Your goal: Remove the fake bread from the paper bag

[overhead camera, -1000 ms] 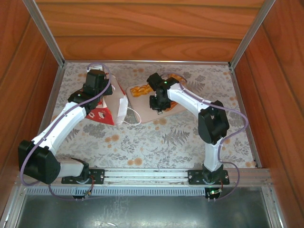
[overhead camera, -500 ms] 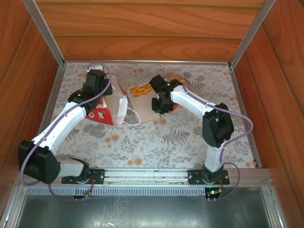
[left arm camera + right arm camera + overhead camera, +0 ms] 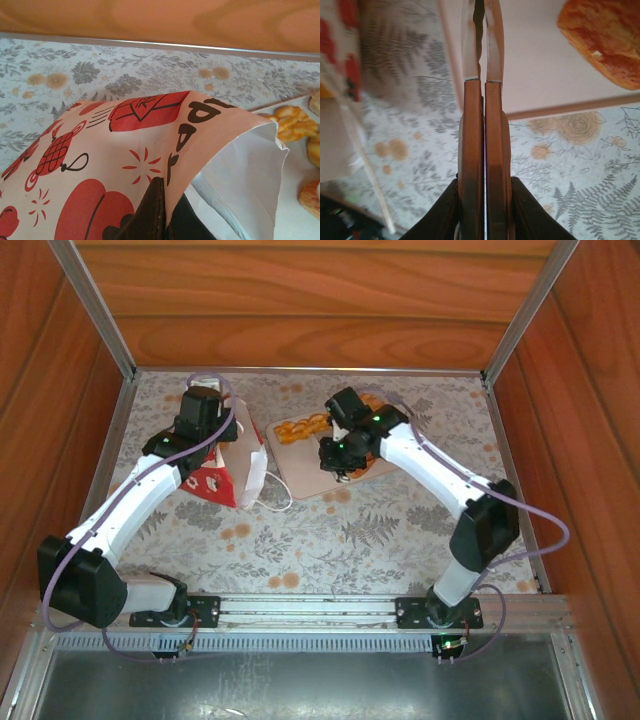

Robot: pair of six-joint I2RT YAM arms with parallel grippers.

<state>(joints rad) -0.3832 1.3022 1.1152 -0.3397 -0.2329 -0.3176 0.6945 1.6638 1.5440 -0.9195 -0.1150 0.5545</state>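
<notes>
On my left, my left gripper (image 3: 162,212) was pinched closed on the upper wall of the paper bag (image 3: 150,130), one finger outside on the red-printed side and the other inside against the white lining. I judged that this hold was there to keep the bag steady and its mouth propped open. The mouth faced right, toward the tray (image 3: 300,475), so anything pulled out had only a short way to go. The bag leaned over on the floral table (image 3: 330,540) rather than standing straight, and its white cord handle (image 3: 275,495) trailed loose by the tray's near corner. The part of the lining I could see was bare; whether a piece sat deeper in, I could not tell.

Just beside the bag's mouth lay the beige tray, and the fake bread (image 3: 300,428) was on it: a row of glossy golden pieces along its far side, with the braided loaf (image 3: 292,120) nearest the bag.

On my right, my right gripper (image 3: 481,40) hung over the tray with its fingers closed on something. A flaky golden pastry (image 3: 605,35) lay apart from it on the tray. I took the task for still under way.
</notes>
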